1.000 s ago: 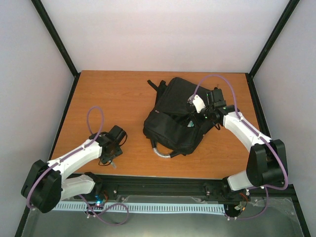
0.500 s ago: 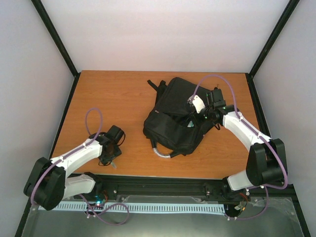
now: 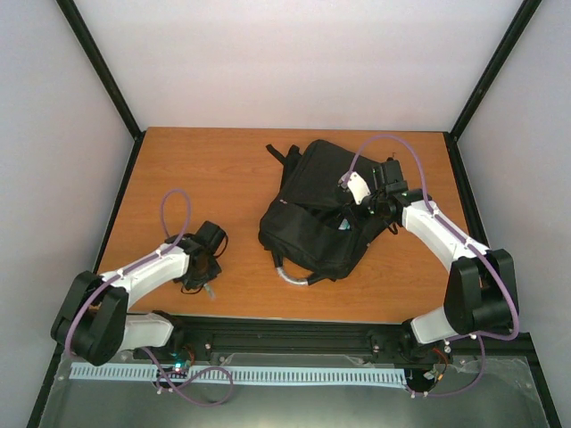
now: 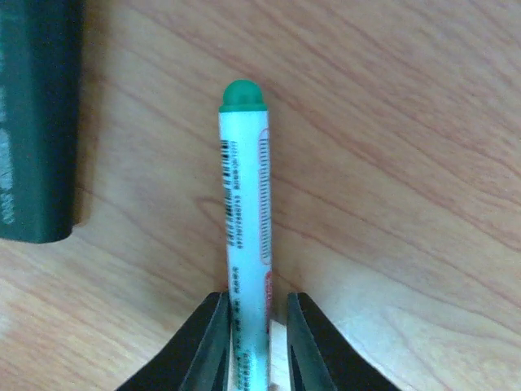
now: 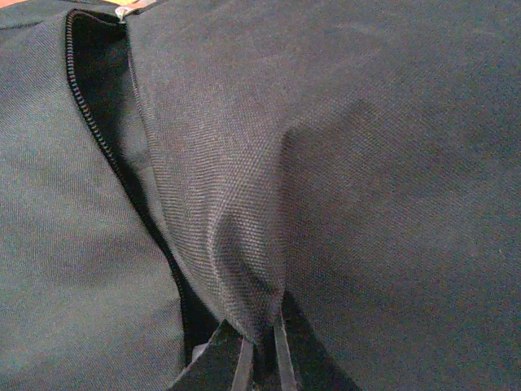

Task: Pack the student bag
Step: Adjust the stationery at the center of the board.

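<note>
Narrow about a white, green-capped marker (image 4: 244, 204) lying on the counter (image 3: 205, 178) by its near left corner, the left jaws flank it; whether they clamp it I cannot tell. The right jaws pinch a fold of the student bag (image 3: 317, 218) beside its open zip (image 5: 106, 138). The bag lies a little right of the counter's middle, well apart from the left jaws. Orange wood grain, pale walls (image 3: 303, 62). The marker's barcode and print are too small to read.

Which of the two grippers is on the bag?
The right gripper: it pinches a fold of black fabric on the student bag beside the open zip. The left gripper instead straddles a green-capped marker on the table.
</note>
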Motion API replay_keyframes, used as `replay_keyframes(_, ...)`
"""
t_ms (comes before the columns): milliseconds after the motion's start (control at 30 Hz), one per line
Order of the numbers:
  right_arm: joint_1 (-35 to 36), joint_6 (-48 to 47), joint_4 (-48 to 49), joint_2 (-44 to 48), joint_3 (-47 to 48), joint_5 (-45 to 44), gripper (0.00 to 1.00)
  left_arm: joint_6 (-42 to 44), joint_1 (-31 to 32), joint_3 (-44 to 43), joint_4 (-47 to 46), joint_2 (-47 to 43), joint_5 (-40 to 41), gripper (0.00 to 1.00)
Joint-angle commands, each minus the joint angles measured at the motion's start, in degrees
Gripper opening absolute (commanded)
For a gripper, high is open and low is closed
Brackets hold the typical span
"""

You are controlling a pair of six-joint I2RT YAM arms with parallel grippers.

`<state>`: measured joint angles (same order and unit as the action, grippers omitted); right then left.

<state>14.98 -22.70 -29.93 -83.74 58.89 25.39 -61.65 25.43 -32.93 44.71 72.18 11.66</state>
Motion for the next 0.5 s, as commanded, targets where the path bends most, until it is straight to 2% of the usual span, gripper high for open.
replay_keyframes(0,-0.5,-0.2,1.0,-0.2,1.8,1.7,0.03,7.6,-0.5,-1.5,-4.7,0.8,-4.7,0.16)
replay_keyframes(67,-0.5,-0.2,0.9,-0.3,1.8,1.6,0.03,13.0,-0.2,-2.8,-5.7,1.2,-8.1,0.16)
replay_keyframes(133,-0.5,-0.2,1.0,-0.5,1.8,1.6,0.03,18.8,0.7,-3.7,-7.5,2.6,-12.4,0.1)
replay_keyframes(267,-0.4,-0.2,0.9,-1.2,1.9,1.7,0.03,24.4,6.3,-5.3,-9.9,8.1,-19.9,0.04)
replay_keyframes(467,-0.4,0.0,0.8,-1.4,1.9,1.8,0.03,27.0,18.6,-10.6,-7.3,16.7,-17.8,0.06)
